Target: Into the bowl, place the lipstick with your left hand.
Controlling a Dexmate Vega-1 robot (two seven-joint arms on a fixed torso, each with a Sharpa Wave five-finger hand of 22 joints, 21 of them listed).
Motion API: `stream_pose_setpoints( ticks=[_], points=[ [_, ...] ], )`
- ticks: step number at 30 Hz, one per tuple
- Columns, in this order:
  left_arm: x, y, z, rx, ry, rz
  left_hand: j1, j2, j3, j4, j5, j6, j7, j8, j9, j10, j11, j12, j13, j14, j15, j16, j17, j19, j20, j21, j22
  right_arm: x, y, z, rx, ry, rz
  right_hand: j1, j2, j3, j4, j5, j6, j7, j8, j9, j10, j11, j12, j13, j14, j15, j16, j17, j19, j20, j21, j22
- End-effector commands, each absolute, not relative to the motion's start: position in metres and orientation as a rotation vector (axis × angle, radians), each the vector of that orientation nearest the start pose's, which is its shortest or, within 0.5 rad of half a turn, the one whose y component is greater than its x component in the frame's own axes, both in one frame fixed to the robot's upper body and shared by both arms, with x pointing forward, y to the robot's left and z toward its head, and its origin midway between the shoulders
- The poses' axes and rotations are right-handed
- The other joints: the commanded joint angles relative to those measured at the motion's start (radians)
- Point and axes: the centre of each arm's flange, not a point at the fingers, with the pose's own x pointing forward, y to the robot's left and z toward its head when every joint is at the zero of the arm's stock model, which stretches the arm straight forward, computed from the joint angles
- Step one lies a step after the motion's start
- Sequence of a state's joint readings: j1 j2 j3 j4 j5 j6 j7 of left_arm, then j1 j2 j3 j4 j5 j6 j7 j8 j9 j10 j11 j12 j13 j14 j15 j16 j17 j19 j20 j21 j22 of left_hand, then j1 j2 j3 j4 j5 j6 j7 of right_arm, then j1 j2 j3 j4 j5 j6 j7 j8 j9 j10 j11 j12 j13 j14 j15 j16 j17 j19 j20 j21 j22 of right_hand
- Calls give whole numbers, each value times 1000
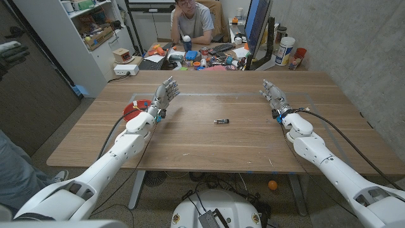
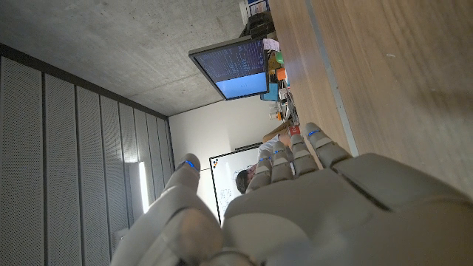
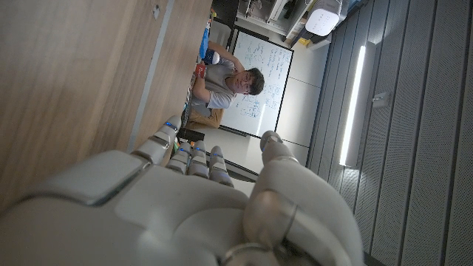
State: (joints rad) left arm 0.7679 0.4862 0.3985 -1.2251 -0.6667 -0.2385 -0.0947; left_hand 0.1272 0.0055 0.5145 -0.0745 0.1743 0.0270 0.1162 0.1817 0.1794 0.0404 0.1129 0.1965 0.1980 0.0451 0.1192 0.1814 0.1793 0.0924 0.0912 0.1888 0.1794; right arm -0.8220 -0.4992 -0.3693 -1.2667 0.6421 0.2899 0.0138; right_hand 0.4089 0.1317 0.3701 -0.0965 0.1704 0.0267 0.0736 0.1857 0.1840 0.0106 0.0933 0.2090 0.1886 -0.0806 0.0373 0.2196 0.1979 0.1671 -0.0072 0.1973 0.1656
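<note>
A small dark lipstick [image 1: 221, 121] lies on its side near the middle of the wooden table [image 1: 209, 142]. A red bowl [image 1: 134, 108] sits at the table's left side, partly hidden behind my left hand [image 1: 162, 96]. That hand stands over the table to the right of the bowl, fingers spread and holding nothing; the left wrist view shows its palm side with fingers extended. My right hand [image 1: 273, 95] stands at the right side of the table, fingers apart and empty, also seen from the palm side in the right wrist view [image 3: 185, 207]. The lipstick lies between the two hands, nearer the front.
A person [image 1: 192, 22] sits behind the table's far edge at a cluttered desk [image 1: 202, 57]. A monitor [image 1: 256, 25] and a white canister [image 1: 285, 50] stand at the back right. A shelf unit [image 1: 95, 31] stands at the back left.
</note>
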Motion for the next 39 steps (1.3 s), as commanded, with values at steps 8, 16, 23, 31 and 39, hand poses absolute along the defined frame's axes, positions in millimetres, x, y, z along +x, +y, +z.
stream_pose_setpoints(
  ticks=[8,16,23,31,39],
  points=[
    [660,275,-11,74,-526,-255,55,47,37,-30,10,4,35,9,2,4,16,9,4,5,17,6,4,-1,17,6,1,653,-301,-17,29,-629,144,4,5,-1,-2,5,7,2,9,5,3,9,1,1,-4,6,3,4,7,7,1,5],
    [649,279,-6,142,-525,-201,105,74,63,-61,15,16,39,17,4,15,20,15,4,16,19,10,3,2,38,9,1,651,-298,-17,28,-638,147,3,5,-3,-2,5,7,2,9,5,5,9,1,1,-3,8,3,4,7,10,1,5],
    [637,285,1,204,-536,-148,139,91,80,-80,20,28,39,22,4,20,19,18,4,25,19,12,2,4,40,10,1,648,-298,-14,28,-652,143,2,4,-4,-3,5,10,1,10,5,6,11,0,1,-1,10,3,4,8,12,0,5],
    [626,292,12,280,-530,-112,179,96,94,-98,22,60,35,34,6,31,14,23,5,33,15,13,2,5,55,10,1,646,-295,-13,25,-658,154,1,4,-6,-3,5,12,-3,11,5,9,12,1,1,1,11,3,4,7,15,-1,5],
    [618,294,24,391,-530,-73,241,92,108,-110,24,113,29,48,9,56,6,32,6,60,8,17,1,30,12,19,0,644,-293,-10,29,-668,160,0,3,-8,-4,5,12,-4,11,5,12,13,1,1,4,13,3,4,6,20,-2,5]
  ],
)
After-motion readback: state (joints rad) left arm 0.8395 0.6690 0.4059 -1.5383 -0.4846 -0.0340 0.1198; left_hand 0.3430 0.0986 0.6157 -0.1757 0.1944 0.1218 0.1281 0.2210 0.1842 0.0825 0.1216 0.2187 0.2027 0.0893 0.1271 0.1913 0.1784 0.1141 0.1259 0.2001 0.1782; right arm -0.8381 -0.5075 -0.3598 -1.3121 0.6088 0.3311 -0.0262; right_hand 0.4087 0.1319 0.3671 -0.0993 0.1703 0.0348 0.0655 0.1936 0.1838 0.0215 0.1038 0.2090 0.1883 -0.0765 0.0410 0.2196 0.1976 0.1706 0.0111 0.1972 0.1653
